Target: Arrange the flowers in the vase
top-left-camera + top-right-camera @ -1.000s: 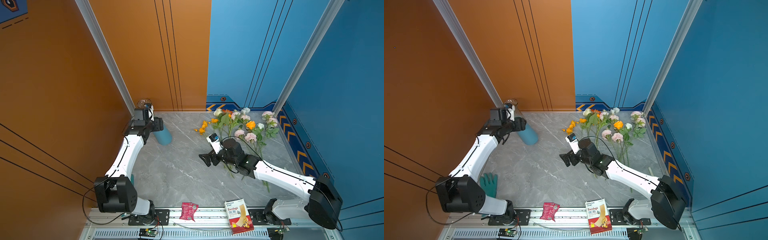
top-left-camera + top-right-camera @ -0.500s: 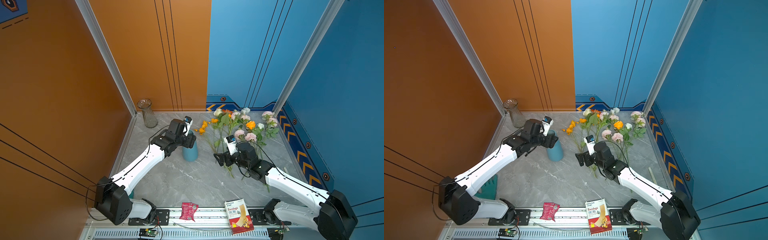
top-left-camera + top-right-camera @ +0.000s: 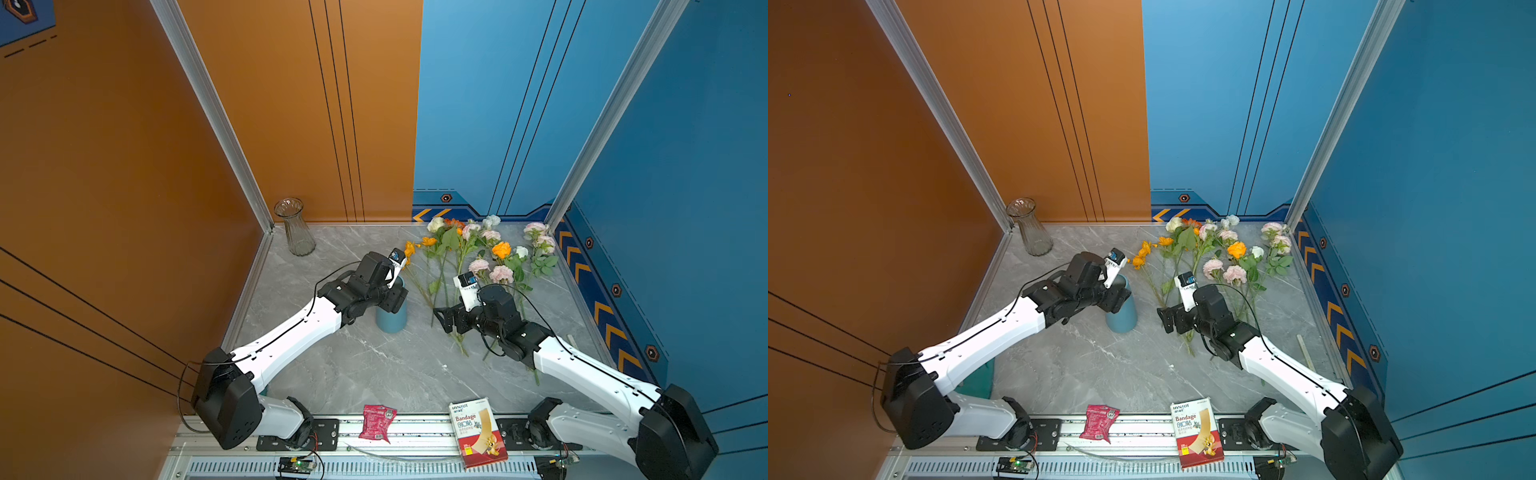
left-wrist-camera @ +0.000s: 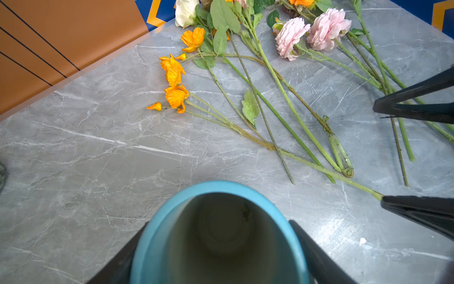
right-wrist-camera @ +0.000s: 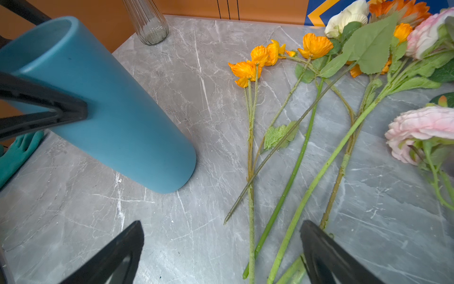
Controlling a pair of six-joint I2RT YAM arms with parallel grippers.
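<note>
The left gripper (image 4: 218, 222) presses its black fingers (image 4: 317, 255) against both sides of a matte blue cylindrical vase (image 4: 152, 246), its pale inside facing the camera. Beyond it, green-stemmed artificial flowers (image 4: 250, 105) lie on the grey marble tabletop (image 4: 73, 159): orange poppies (image 4: 175, 96), pink peonies (image 4: 290, 37), a cream-white rose (image 4: 185, 11). The right gripper (image 4: 378, 153) has its jaws wide apart by the stem ends

Two vases on the counter (image 3: 353, 374): one blue vase (image 3: 391, 320), one glass vase (image 3: 297, 232). Beside the blue vase lie the flowers (image 3: 457, 257): six pink heads (image 3: 500, 274), three white heads (image 3: 435, 224), and orange heads (image 3: 500, 249) too bunched to count. One red packet (image 3: 376, 422), one bandage box (image 3: 478, 432), one green glove (image 3: 978, 380).
</note>
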